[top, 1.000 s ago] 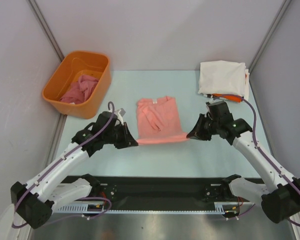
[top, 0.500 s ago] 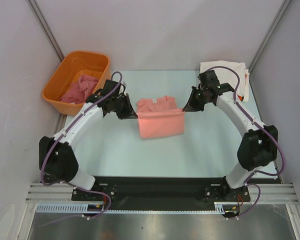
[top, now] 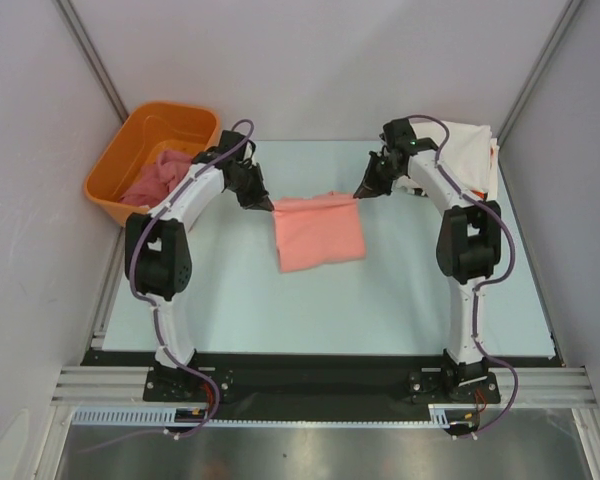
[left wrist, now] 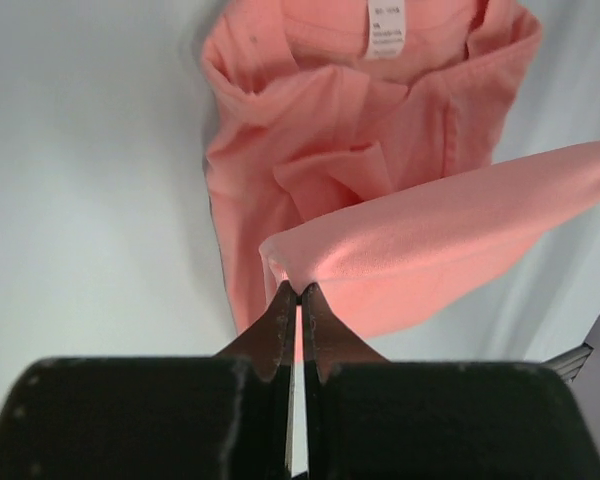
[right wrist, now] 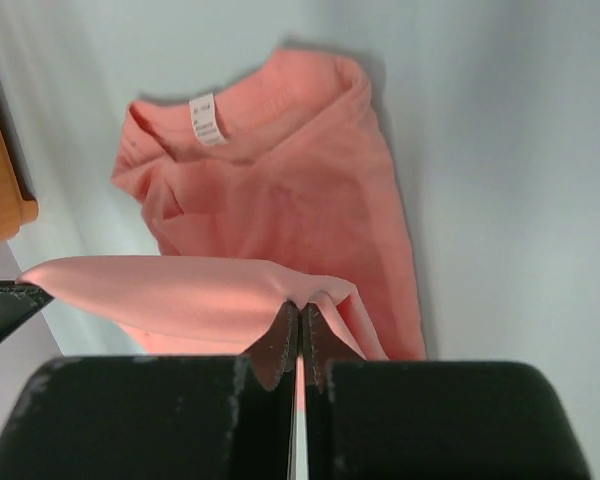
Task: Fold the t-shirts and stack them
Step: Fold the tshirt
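Right of the tub (top: 108, 165), the salmon shirt (top: 318, 232) lies half-folded, with the left gripper (left wrist: 298, 292) and right gripper (right wrist: 298, 308) clamping its raised hem. A rose shirt (top: 155, 180) sits inside the tub.

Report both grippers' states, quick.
Left gripper: closed, pinching one corner of the salmon-pink cloth t-shirt.
Right gripper: closed, pinching the same shirt's other corner.

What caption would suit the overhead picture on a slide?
The left hand and right hand each pinch a corner of the salmon-pink t-shirt, holding its edge raised mid-fold.
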`<move>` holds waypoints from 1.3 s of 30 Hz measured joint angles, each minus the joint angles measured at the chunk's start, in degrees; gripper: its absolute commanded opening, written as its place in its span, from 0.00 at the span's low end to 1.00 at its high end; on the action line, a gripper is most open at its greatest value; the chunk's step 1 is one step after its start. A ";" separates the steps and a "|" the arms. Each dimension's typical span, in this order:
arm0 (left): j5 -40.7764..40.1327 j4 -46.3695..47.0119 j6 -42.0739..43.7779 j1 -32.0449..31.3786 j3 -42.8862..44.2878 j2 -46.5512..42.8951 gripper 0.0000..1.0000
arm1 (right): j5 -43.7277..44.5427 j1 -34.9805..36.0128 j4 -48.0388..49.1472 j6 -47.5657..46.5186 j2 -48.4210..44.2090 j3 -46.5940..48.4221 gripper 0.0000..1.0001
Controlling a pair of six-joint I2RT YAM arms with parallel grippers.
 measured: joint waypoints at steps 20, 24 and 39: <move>-2.03 -11.39 2.49 3.74 24.76 17.22 0.40 | -1.99 -2.69 -4.13 -1.53 14.95 18.91 0.66; -4.20 -10.80 3.04 2.49 16.04 8.39 0.40 | -0.79 -1.75 0.57 -1.16 4.28 1.07 0.65; 6.43 12.02 -4.28 -12.22 -17.75 -2.99 0.37 | -18.34 7.48 28.68 4.85 -8.35 -32.87 0.58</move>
